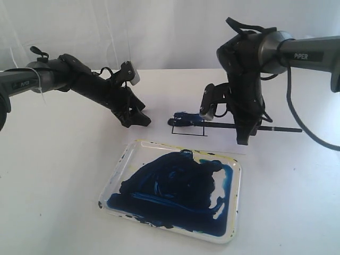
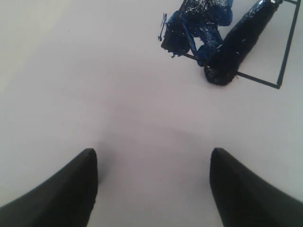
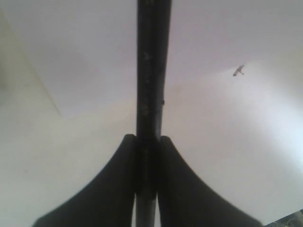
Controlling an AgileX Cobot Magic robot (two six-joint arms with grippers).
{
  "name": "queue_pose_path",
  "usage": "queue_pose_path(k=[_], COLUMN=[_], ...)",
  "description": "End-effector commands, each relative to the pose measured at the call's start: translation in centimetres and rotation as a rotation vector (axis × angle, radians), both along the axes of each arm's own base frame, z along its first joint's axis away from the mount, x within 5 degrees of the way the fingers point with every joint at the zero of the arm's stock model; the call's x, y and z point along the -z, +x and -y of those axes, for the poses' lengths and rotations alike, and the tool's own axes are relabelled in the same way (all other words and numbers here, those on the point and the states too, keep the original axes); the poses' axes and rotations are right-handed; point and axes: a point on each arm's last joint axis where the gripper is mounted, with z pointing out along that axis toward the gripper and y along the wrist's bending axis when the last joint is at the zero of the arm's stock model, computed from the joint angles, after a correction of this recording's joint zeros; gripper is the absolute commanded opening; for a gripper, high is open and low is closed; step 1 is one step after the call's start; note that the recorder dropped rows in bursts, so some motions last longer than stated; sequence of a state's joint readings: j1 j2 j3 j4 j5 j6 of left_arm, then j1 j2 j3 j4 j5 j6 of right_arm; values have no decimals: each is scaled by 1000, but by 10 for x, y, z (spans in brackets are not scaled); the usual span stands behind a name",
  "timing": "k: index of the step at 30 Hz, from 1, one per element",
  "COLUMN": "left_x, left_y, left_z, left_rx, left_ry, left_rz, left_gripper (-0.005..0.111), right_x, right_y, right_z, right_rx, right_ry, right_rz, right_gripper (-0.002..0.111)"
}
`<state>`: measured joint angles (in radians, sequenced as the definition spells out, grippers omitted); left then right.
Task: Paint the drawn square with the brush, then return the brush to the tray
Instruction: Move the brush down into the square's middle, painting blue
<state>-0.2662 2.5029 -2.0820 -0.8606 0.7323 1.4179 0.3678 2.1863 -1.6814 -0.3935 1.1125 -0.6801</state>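
The square (image 1: pixel 187 131) (image 2: pixel 272 47) is drawn in a thin dark line on the white tabletop (image 1: pixel 53 180). It sits just past the far edge of the tray (image 1: pixel 235 210). Its far left corner is smeared with thick dark blue paint. The rest of it is white.

The brush (image 1: pixel 223 126) (image 2: pixel 236 47) (image 3: pixel 151 71) lies across the square from left to right. Its fat blue tip is low over the left line of the square, right beside the blue smear. I cannot tell if the tip touches the tabletop. Its long black handle sticks out well past the square on the right.

The right fingers (image 1: pixel 243 136) (image 3: pixel 135 149) point down and squeeze the handle tight, one on each side. They hold it to the right of the square, with a bit of handle poking out farther right.

The tray is near the front, a little apart from the square. It is white with round corners. A big dark blue puddle fills most of it, and there are yellow specks on its far rim.

The left fingers (image 1: pixel 135 118) are just left of the square, low over the tabletop. They are spread wide apart and hold nothing. They point toward the painted corner. I cannot tell if they touch the tabletop.
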Motion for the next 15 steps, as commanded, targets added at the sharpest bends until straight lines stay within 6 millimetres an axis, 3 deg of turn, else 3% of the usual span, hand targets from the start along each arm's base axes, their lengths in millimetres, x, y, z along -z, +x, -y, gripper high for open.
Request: queue_pose_path(k=[1,15], left_x=[1,1], left_y=[-2,-2], left_z=[2,2], left_rx=[15,15], left_ry=[0,0], left_rz=[-16,-16], left_gripper=[70,70], right_x=[-4,-6], right_y=[3,5], right_z=[5,8], right_rx=[22,5], right_ry=[-50,-93], right_rz=[42,60], right_gripper=[0,0])
